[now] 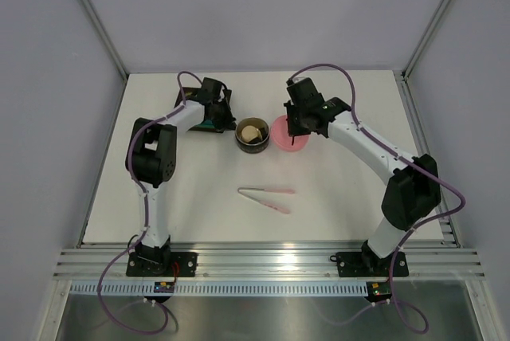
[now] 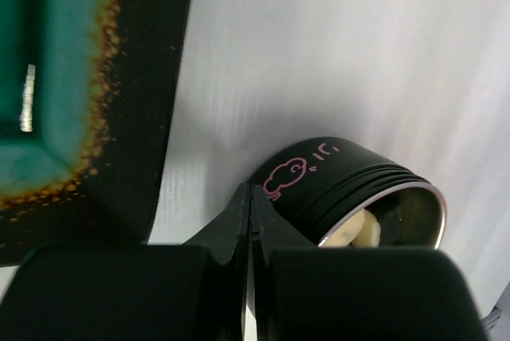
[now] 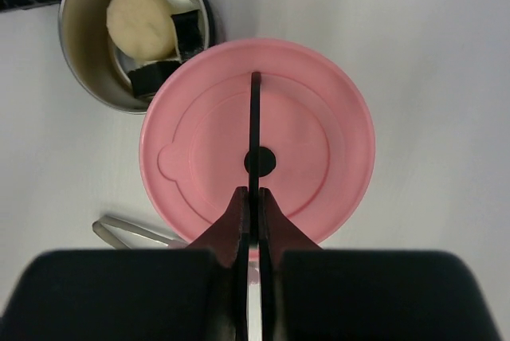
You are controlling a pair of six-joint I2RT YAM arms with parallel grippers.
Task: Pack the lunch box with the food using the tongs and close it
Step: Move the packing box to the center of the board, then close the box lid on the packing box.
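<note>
Though narrowed to a sliver, grips the black handle (image 3: 256, 110) of the pink lid (image 3: 319, 150) between the jaws of the right gripper (image 3: 255, 194). Shows that lid just right of the lunch box (image 3: 80, 46), edge overlapping the tin's rim. Holds 1 pale round piece of food (image 3: 139, 21) and 2 dark pieces inside. Shows the left gripper (image 2: 251, 194) pressed fully shut on nothing, tips just beside the tin's black outer wall. Finds the tongs (image 1: 267, 196) flat on the table (image 1: 191, 197), apart from both grippers.

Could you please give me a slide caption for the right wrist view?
Right gripper shut on the handle of the pink lid, beside the open tin holding food; tongs lie nearby.
</note>
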